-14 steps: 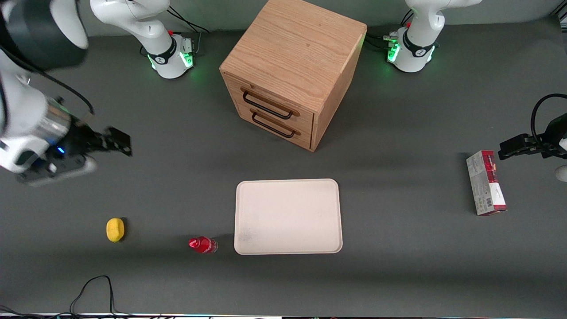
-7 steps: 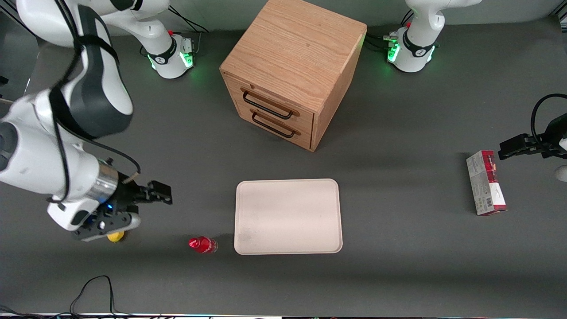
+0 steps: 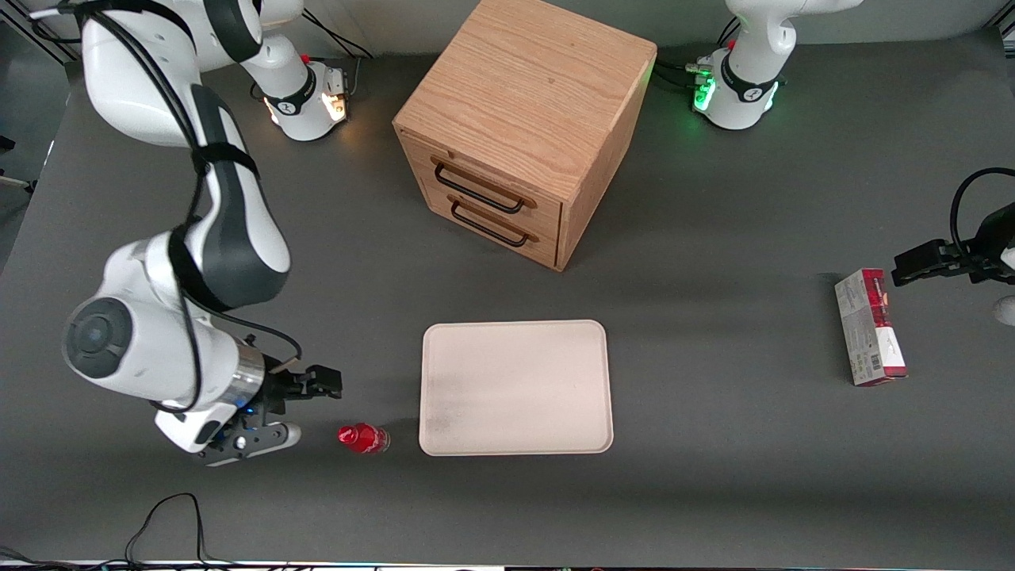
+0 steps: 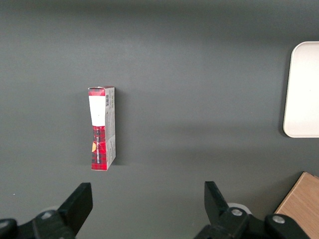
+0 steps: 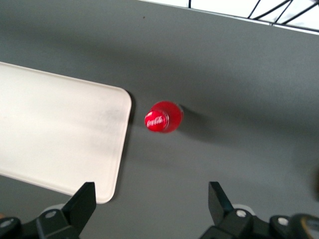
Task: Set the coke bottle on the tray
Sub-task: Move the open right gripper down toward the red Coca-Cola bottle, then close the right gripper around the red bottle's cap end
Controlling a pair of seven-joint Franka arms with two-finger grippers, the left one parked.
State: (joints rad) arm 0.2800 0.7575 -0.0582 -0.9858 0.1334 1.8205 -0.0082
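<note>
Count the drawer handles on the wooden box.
2. The upper handle and the lower handle sit one above the other on the box front. The gripper hangs open by the bottle.

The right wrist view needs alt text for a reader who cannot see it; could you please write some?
Seen from above, a coke bottle with a red cap stands upright on the dark table, close beside a corner of the cream tray but not on it. The open gripper hovers above, holding nothing.

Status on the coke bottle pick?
End effector open, above table near coke bottle. Bottle upright on table, beside tray, not gripped. Nothing between bottle and tray.
</note>
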